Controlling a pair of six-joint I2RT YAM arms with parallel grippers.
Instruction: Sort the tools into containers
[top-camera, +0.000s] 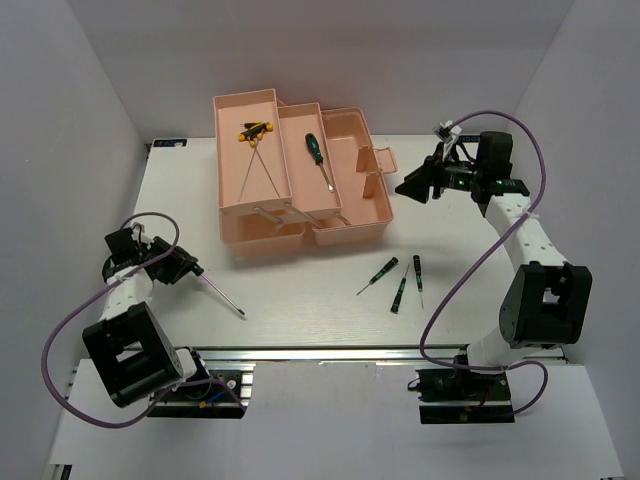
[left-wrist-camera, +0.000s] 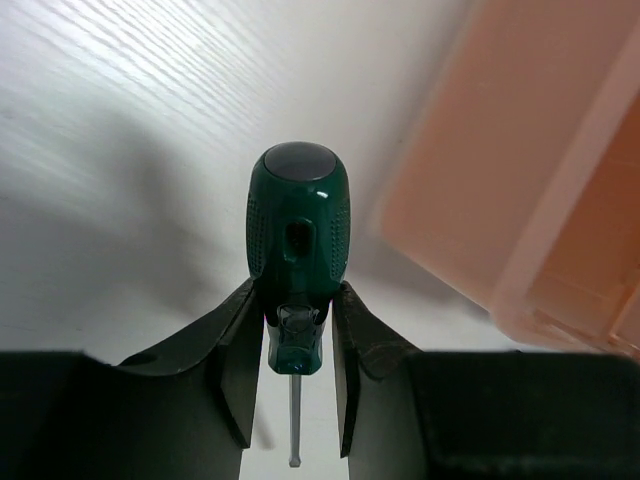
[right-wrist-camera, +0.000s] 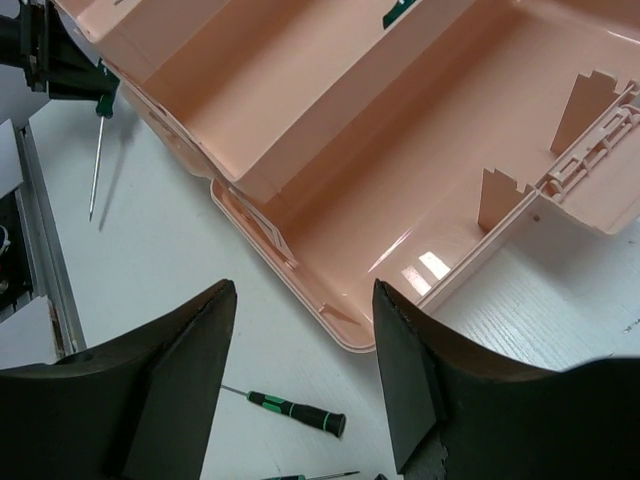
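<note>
1. Nearest the arm bases, the left claw (left-wrist-camera: 297, 292) is clamped on a green-handled screwdriver (left-wrist-camera: 298, 225). The pads pinch only the narrow neck, so the fat handle stands up above the fingers and the shaft sticks out beyond the fingertips. My worry is that the tool swivels or slips in so slim a hold. The long shaft could also catch the toolbox wall on the way over. I cannot tell whether its tip is clear of the worktop (top-camera: 300, 325).

2. Further out, three small screwdrivers (top-camera: 377, 275) lie loose on the worktop, close together. They are well apart from the left claw and nearer the right arm. A pinch at one could nudge or roll its neighbours.

3. The right claw (right-wrist-camera: 303, 295) hangs with its jaws spread and nothing in them. It is just beside the right end of the toolbox (top-camera: 350, 236), above its rim. A careless descent might bump the box and shift it. Both arms heading there together could clash.

4. Farthest, the trays already hold the yellow-handled rods (top-camera: 255, 130) and another green screwdriver (top-camera: 314, 148). A drop onto them might bounce out.
</note>
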